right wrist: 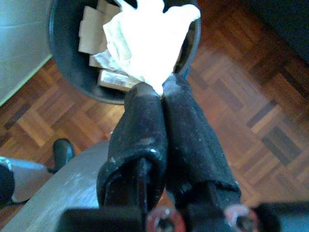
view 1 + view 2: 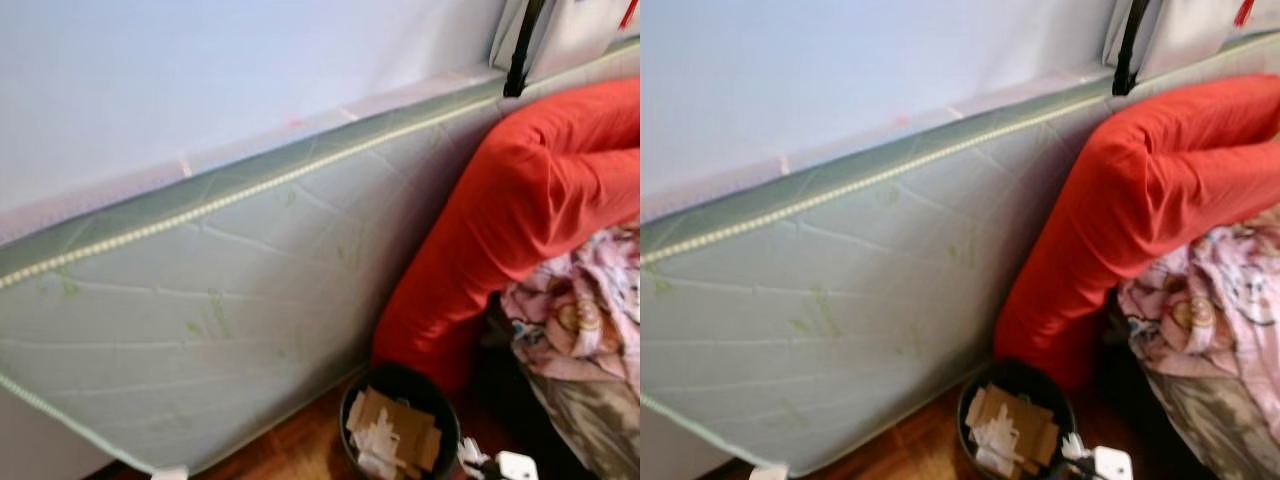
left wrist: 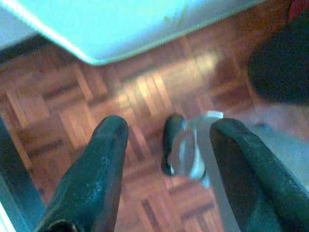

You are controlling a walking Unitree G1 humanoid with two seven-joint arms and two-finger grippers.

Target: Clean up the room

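My jaws on the right gripper (image 1: 155,92) are pressed together on a crumpled wad of white tissue (image 1: 147,36), pinching it by its lower edge so the bulk of it puffs out beyond the fingertips. The wad hangs just beside the near right rim of the black waste bin (image 1: 63,63). My left gripper (image 3: 166,140) stands wide apart with nothing between its fingers, pointing down at the parquet floor (image 3: 58,106).

The tissue is soft and nearly weightless, I judge, so it gives under the squeeze and cannot slip or break. A light pinch anywhere on the bunched part holds it. It may cling to the rubbery pads when I let go, and being so light it could drift to the bin's rim rather than fall straight, so I would let go low and centred over the opening.

The bin (image 2: 400,425) stands on the floor just beside the foot of a long red cushion (image 2: 500,220), near the bottom corner of a pale green mattress (image 2: 200,290) propped on edge against the wall. It is already well filled: flat brown cardboard pieces (image 2: 395,415) and white paper scraps lie stacked close to the rim, and a box with a barcode label (image 1: 113,79) shows behind the tissue. Rumpled pink patterned bedding (image 2: 585,310) is heaped to the right.
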